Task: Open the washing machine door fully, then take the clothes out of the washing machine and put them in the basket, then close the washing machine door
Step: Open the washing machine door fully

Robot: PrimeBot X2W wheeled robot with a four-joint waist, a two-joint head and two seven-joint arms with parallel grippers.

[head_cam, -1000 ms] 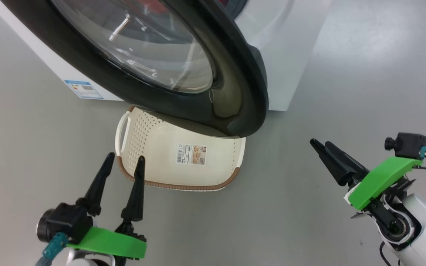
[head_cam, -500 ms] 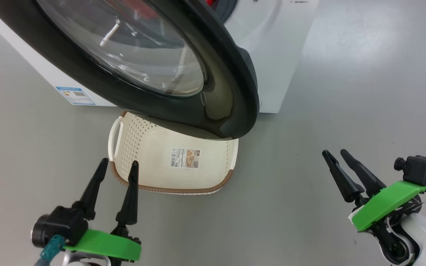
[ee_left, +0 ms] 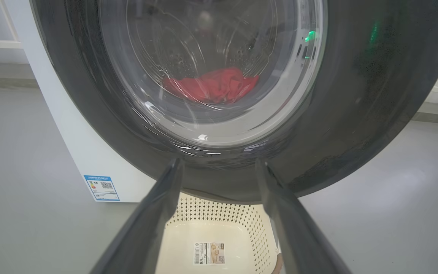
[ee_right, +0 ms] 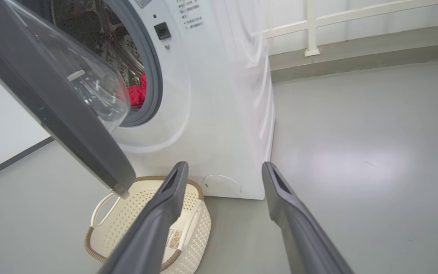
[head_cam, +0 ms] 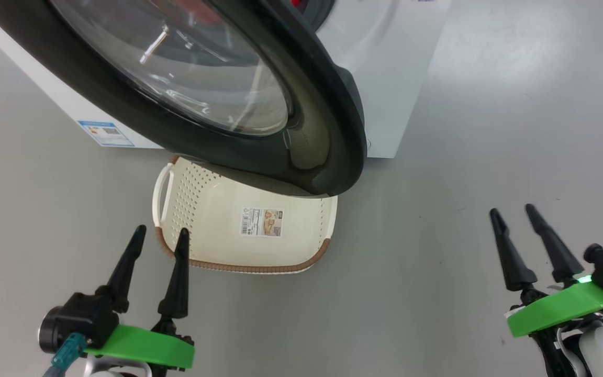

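The washing machine door (head_cam: 191, 78) is standing swung out from the washing machine (head_cam: 385, 78), its black frame hanging over the far end of the basket (head_cam: 244, 267). The clothes (ee_left: 213, 85) are lying low inside the drum, showing red through the door's glass in the left wrist view and past the grey ring in the right wrist view. The basket is sitting on the grey floor (head_cam: 464, 131) just in front of the machine, with a paper label (head_cam: 262, 222) showing on its bottom and no clothes in it. The left gripper (head_cam: 162, 230) is hovering by the basket's near left corner, fingers spread wide and gripping nothing. The right gripper (head_cam: 512, 210) is hanging well apart to the right over bare floor, its fingers also spread wide and empty.
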